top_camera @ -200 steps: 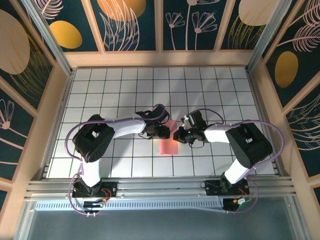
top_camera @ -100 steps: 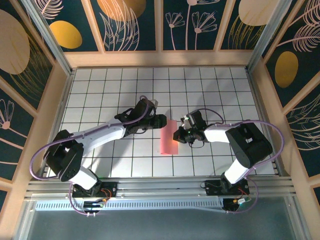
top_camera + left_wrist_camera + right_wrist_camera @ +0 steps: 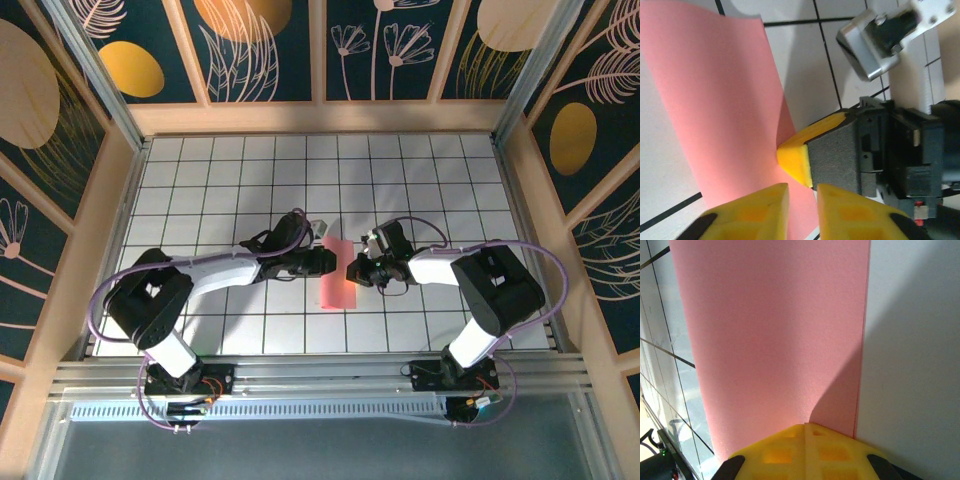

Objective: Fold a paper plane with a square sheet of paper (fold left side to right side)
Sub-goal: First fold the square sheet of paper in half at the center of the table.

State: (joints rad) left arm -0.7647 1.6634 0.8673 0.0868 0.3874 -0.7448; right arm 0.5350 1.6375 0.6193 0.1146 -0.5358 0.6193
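Left side: the wooden frame holds dark teal wall panels (image 3: pixel 60 110) with gold discs and pale leaf outlines.

The left arm (image 3: pixel 215 270) reaches from the near left corner of the tabletop (image 3: pixel 200 180) towards its middle. The tabletop is a white grid of tiles ruled in black.

The left gripper (image 3: pixel 328 262) sits at the left long edge of the square sheet of paper (image 3: pixel 338 285). In the left wrist view its yellow fingertips (image 3: pixel 760 207) stand a narrow slit apart with pink showing in the slit. It cannot be told whether they are pinching the sheet.

The sheet is salmon pink and appears as a narrow strip. It lies near the middle of the tabletop, a little towards the near edge, with its long sides running from near to far. In the left wrist view it curves upward rather than lying flat. In the right wrist view its right edge shows doubled layers.

The right gripper (image 3: pixel 352 270) is clenched, its fingers pressed together with no gap, and its tip is against the sheet's right edge. A grip on the paper cannot be confirmed.

The right arm (image 3: pixel 480 285) bends back to the near right corner. An aluminium rail (image 3: pixel 320 375) runs along the near edge. The panels on the right wall match those on the left.
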